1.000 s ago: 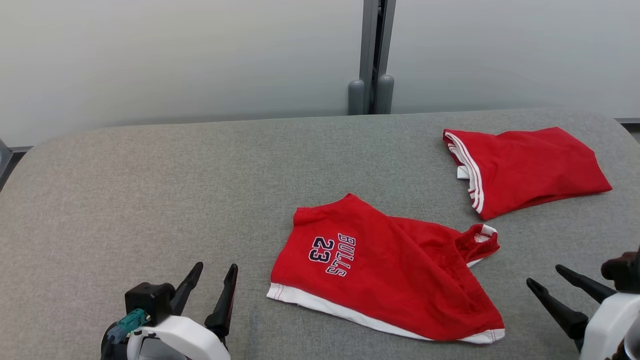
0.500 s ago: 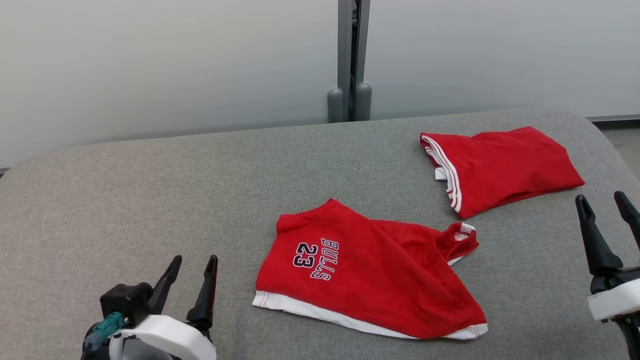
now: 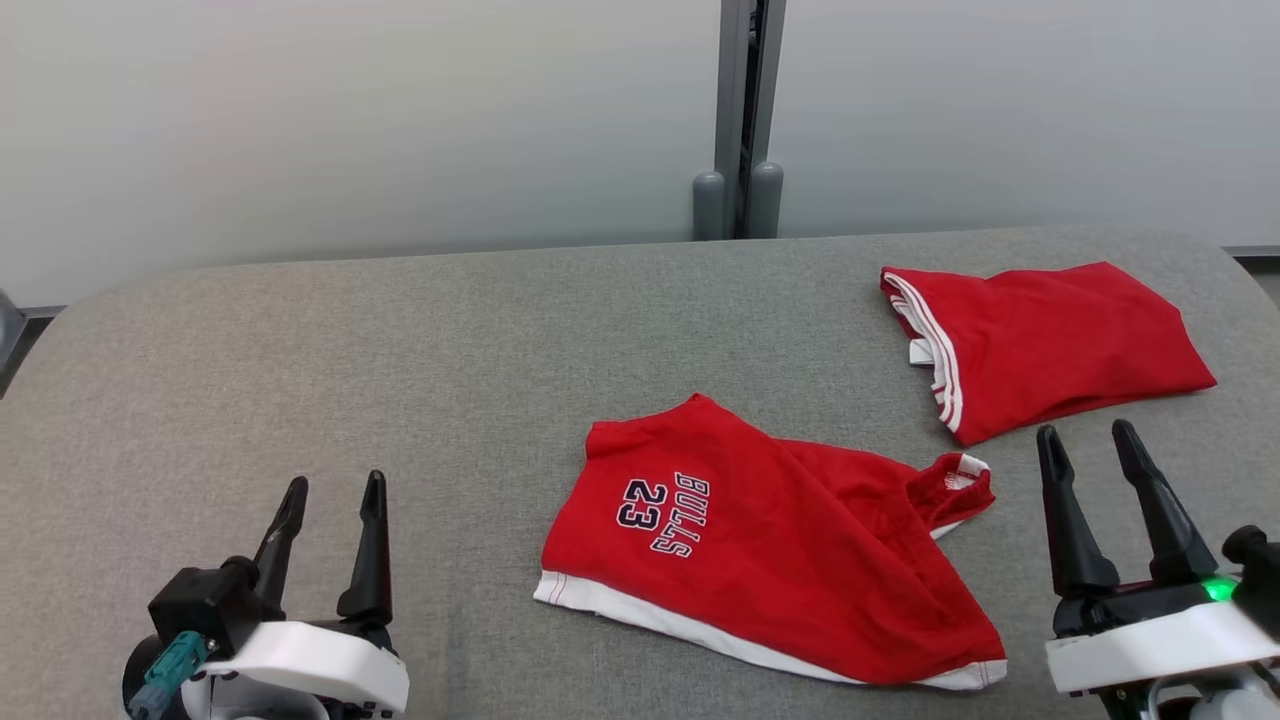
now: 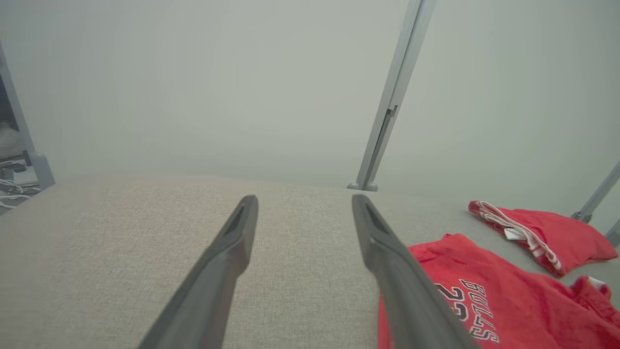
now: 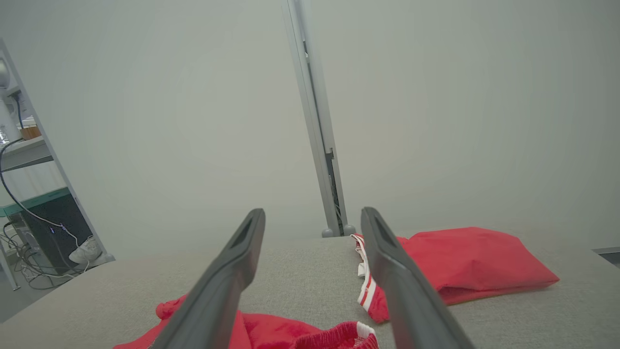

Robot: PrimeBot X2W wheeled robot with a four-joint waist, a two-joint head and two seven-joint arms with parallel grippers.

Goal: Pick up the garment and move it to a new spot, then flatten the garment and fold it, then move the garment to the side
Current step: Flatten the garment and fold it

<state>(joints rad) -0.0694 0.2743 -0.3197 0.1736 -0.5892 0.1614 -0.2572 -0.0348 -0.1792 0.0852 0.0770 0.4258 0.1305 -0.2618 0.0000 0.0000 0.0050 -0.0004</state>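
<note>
Head view: left tool [image 3: 335, 482] and right tool [image 3: 1085, 430] gape wide, empty, either side of the crumpled jersey [image 3: 760, 560]. Pickup pending; next, I reckon, pinch its edges.

Lab, frosted partition panels [image 3: 400, 120], loose cables [image 5: 22, 264] by a desk [image 5: 29, 203]
</note>
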